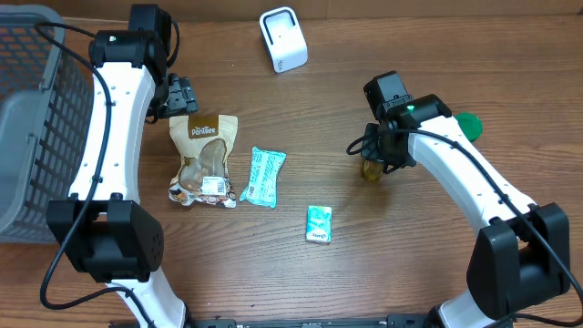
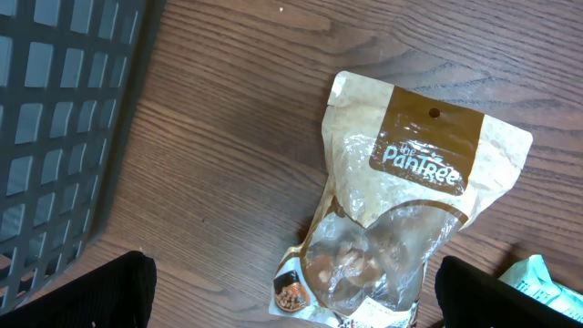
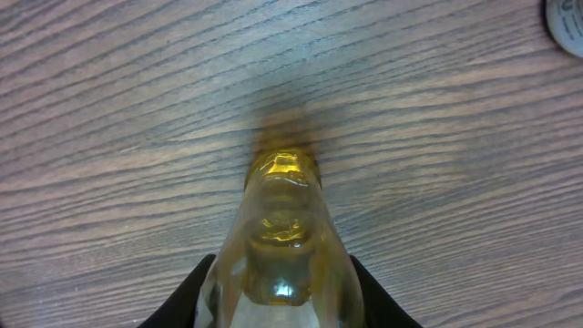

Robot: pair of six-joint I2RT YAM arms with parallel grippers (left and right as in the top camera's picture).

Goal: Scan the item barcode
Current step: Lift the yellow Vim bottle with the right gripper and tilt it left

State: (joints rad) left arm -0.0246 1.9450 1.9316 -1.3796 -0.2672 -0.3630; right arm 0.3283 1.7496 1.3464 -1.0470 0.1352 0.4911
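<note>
**Operator:** Where do my arms stand?

**Spotter:** Your left end effector [image 1: 180,94] hangs spread wide above the snack pouch [image 1: 205,159], holding nothing. Your right end effector [image 1: 381,150] looks pinched on the yellowish bottle [image 3: 282,228]. The bottle seems to be upright on the worktop [image 1: 419,273], right of centre and well apart from the white scanner [image 1: 283,39] at the far edge.

**Operator:** How do I do this step well?

**Spotter:** I judge you're securing the grip. Keep the bottle centred between the fingers and squeeze firmly, since those smooth sides may slip. Lift straight up, then turn the label toward the scanner's face. No barcode shows from here, so expect to rotate it.

**Operator:** And the count?

**Spotter:** From left to right you have:
- one grey basket [image 1: 27,137]
- one pouch
- one teal packet [image 1: 263,176]
- one scanner
- one small teal box [image 1: 319,224]
- one bottle
- one green disc [image 1: 468,125], partly hidden behind your arm
</note>
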